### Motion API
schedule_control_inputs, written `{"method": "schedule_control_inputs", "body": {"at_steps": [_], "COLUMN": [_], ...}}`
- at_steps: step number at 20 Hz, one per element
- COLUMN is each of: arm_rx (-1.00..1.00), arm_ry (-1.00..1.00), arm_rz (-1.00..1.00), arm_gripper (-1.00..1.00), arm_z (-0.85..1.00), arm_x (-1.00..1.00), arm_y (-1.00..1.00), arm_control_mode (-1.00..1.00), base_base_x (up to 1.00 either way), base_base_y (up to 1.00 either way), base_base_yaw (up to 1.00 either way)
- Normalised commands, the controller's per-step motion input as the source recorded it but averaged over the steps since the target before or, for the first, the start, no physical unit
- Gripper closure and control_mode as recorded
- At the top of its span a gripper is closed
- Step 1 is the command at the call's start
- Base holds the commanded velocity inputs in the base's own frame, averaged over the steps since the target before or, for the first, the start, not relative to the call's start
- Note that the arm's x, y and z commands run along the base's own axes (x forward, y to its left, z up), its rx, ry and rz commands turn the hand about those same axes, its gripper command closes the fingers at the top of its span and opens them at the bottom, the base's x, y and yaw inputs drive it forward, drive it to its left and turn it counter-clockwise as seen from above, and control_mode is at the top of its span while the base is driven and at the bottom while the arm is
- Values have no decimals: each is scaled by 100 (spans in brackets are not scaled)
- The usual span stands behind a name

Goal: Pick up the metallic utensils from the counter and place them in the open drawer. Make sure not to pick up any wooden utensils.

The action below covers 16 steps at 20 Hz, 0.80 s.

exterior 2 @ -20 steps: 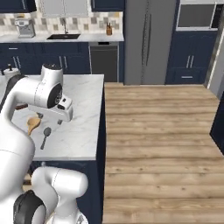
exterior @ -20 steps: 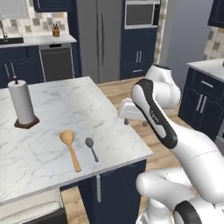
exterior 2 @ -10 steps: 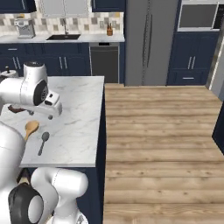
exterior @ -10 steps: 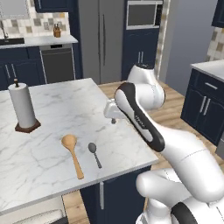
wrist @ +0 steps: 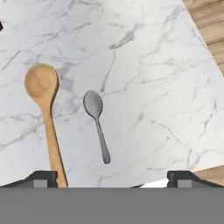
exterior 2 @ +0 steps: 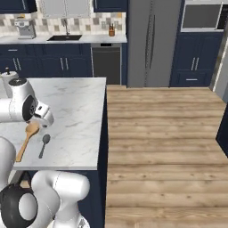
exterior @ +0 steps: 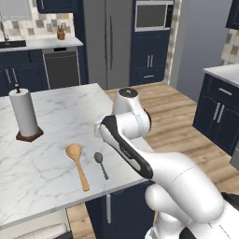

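Two spoons (wrist: 96, 122) now lie beneath the swung-over gripper (wrist: 112, 177).

White marble counter (exterior: 51, 140) held wooden spoon (exterior: 78, 163) and small grey metal spoon (exterior: 100, 164), side by side, apart, near front edge. Paper towel roll (exterior: 24, 113) stood upright on dark base, far left. White arm (exterior: 135, 140) reached over counter's right edge.

Bare marble lies open on the counter (exterior: 70, 112) all around the metal spoon (wrist: 97, 124) except on one side, where the large wooden spoon (wrist: 45, 114) lies just beside it, not touching. A paper towel roll (exterior: 24, 113) stands well apart, toward the counter's far end.
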Motion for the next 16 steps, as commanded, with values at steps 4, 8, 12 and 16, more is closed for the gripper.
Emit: {"method": "schedule_control_inputs", "body": {"at_steps": [4,8,12,16], "arm_rx": [0,0,0,0], "arm_ry": [3,13,20,16], "arm_rz": [-12,-1,0,4], "arm_gripper": [-100,-100,-100,-100], "arm_z": [-36,-32,-31,-44], "arm_x": [11,-19,-34,-4], "arm_y": [-1,0,0,12], "arm_control_mode": [-100,-100,-100,-100], "base_base_x": [0,0,0,0], "base_base_y": [0,0,0,0], "base_base_yaw": [0,0,0,0]}}
